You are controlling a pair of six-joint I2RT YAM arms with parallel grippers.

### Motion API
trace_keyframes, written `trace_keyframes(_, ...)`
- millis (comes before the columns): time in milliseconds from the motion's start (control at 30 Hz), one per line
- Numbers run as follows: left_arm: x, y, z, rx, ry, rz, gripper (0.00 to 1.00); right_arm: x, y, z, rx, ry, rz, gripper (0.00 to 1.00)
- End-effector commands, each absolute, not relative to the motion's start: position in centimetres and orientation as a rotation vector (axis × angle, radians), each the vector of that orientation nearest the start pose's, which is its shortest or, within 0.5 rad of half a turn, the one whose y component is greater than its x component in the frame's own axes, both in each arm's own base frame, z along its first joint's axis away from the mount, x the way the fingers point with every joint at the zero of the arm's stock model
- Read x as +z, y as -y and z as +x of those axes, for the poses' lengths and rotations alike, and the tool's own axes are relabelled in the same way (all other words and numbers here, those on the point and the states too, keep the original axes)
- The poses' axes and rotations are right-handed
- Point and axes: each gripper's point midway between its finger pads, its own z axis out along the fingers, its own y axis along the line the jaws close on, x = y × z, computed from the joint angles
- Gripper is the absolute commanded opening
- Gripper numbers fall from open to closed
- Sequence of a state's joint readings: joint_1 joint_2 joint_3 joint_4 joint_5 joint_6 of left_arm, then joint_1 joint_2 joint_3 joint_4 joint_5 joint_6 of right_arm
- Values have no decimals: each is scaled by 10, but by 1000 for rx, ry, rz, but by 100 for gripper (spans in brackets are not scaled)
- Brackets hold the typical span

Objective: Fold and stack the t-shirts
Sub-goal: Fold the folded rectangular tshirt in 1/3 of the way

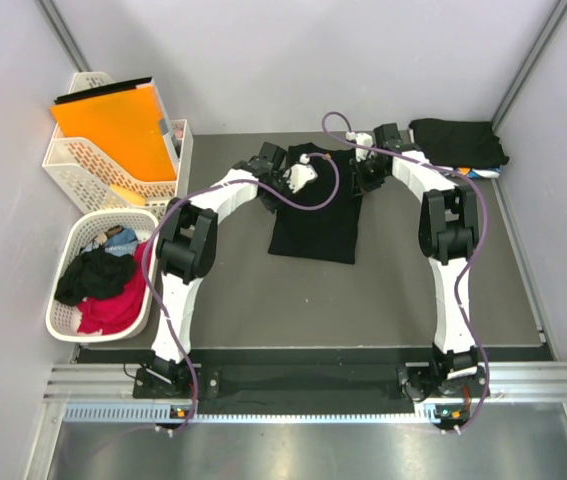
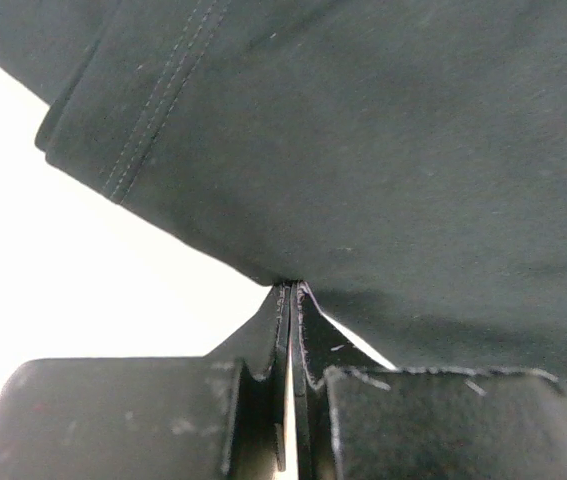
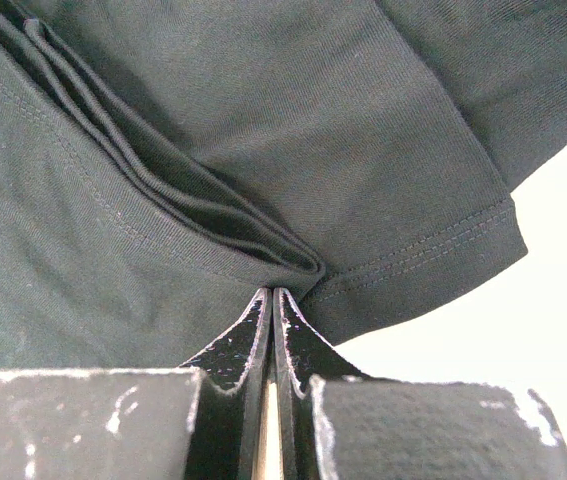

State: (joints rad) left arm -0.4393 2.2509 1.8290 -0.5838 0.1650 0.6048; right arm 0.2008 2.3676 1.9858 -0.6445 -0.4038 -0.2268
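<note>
View from above: a dark grey table (image 1: 363,300) fills a booth of pale grey walls, with a metal rail along its near edge where the two arm bases are bolted. A black t-shirt (image 1: 315,225) lies partly folded at the middle of the table, towards the far edge. The left gripper (image 1: 296,172) is about midway along the shirt's left edge and the right gripper (image 1: 365,178) about midway along its right edge. A stack of folded black shirts (image 1: 458,142) sits in the far right corner of the table. Off the left edge, a white lattice basket (image 1: 63,320) holds loose shirts (image 1: 98,285) in black, red and blue. Behind it, a second lattice basket (image 1: 73,165) holds an upright orange folder (image 1: 118,125).

Left wrist view: the left gripper (image 2: 290,290) has its jaws pressed together on a pinch of the black t-shirt (image 2: 413,150). A double-stitched hem (image 2: 153,100) runs diagonally at upper left. The background is washed-out white.

Right wrist view: the right gripper (image 3: 271,295) is clamped tight on several folded layers of the black t-shirt (image 3: 263,120), beside a stitched hem (image 3: 433,250). The lower right is bright white.
</note>
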Motion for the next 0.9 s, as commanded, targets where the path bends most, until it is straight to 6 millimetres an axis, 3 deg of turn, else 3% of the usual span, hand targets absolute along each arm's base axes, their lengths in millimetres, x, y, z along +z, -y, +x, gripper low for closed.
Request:
trace_keyframes(0,62,232,498,-109,-2155,1290,0,32,-179,525,499,-2457,-729,0)
trace_keyframes(233,87,223,497,-61,-2145,1259,0,34,-178,523,482,-2453,-750,0)
trace_keyframes(367,115,210,499,-19,-2123,1167,0,54,-179,520,489,-2422,-766,0)
trace_keyframes(467,142,188,503,13,-2111,1048,0,73,-179,515,482,-2393,-782,3)
trace_keyframes(567,157,175,496,22,-2108,1005,0,90,-177,508,471,-2367,-813,13)
trace_keyframes(700,162,146,488,128,-2125,990,0,101,-176,489,428,-2347,-904,42)
trace_keyframes(767,165,130,485,157,-2135,959,0,116,-180,478,371,-2311,-973,49)
trace_keyframes(800,167,124,485,168,-2142,945,5,109,-179,468,336,-2311,-1037,56)
trace_keyframes(867,172,109,486,183,-2152,894,21,110,-184,446,249,-2284,-1151,58)
